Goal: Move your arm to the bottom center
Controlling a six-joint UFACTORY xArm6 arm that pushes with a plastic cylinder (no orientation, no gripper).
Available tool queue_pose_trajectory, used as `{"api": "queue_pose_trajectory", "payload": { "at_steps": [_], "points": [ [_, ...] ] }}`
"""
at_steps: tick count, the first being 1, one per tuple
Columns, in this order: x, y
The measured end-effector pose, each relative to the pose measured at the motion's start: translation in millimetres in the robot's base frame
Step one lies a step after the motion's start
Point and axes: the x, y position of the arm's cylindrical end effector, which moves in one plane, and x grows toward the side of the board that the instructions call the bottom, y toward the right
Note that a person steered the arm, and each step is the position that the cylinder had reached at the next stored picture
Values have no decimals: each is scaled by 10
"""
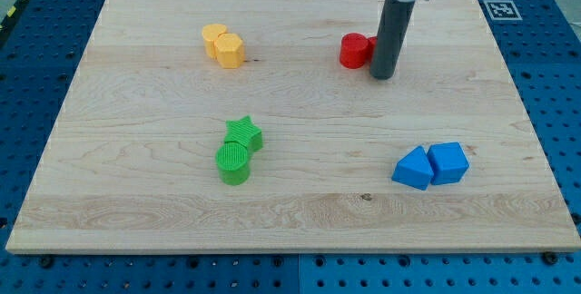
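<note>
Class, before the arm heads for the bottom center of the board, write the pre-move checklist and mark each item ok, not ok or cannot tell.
1. My tip in view: ok, near the view's top, right of centre.
2. Tip free of the red blocks: cannot tell; the rod stands right against them.
3. Bottom centre of the board free: ok.
4. Path clear: ok; it runs between the green star with the green cylinder and the two blue blocks.
5. Yellow blocks out of the way: ok.

Block count on the board: two yellow blocks, two green (one star, one cylinder), two blue, and two red blocks visible. Eight in all; one rod.
</note>
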Motion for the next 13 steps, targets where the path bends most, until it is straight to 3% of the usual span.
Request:
{"api": "queue_pose_trajectory", "payload": {
  "at_steps": [2,4,6,8,13],
  "points": [
    [-82,0],
    [679,-121],
    [754,-139],
    [863,-775],
    [1115,-777]
  ]
}}
